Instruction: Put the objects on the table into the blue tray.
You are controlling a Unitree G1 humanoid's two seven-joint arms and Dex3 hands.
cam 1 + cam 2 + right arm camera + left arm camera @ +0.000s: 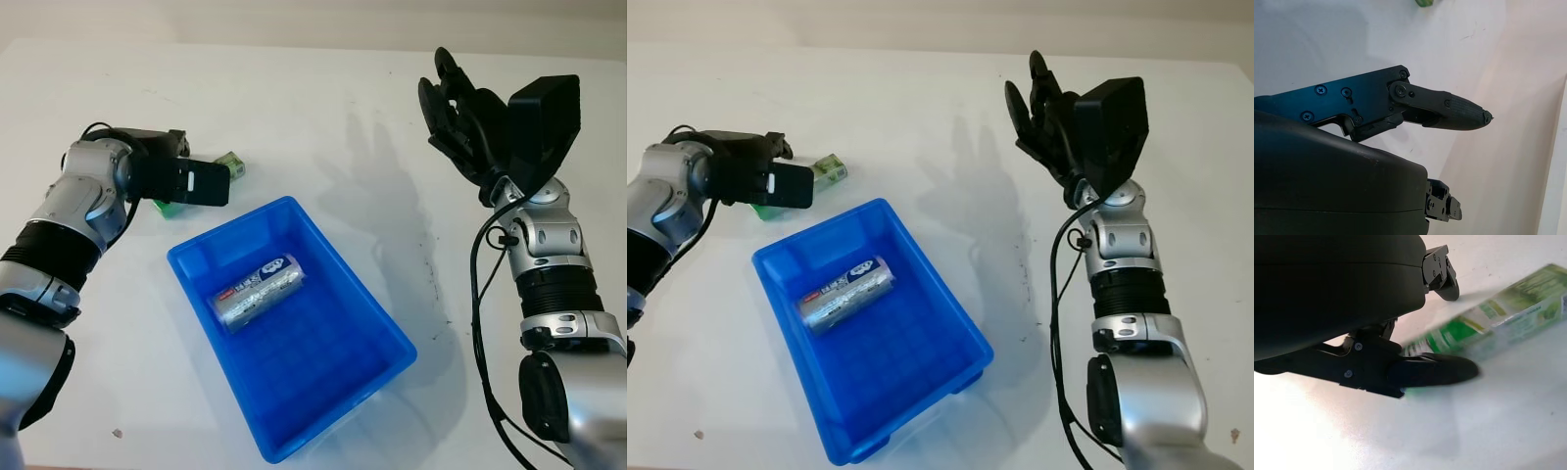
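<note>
The blue tray (306,345) sits mid-table with a silver labelled cylinder (260,291) lying inside it. Beyond the tray's far left corner a green and white box (231,166) lies on the table. My left hand (191,182) is low over this box, covering most of it. In the left wrist view the box (1498,318) lies between the fingers (1440,369); one finger crosses in front of it, and the hand is closing. My right hand (460,113) is raised at the far right, open and holding nothing.
The white table runs on all sides of the tray, with bare surface between the tray and the right arm. The right arm's black cable (477,323) hangs alongside its forearm. The hand's shadow (377,176) falls on the table behind the tray.
</note>
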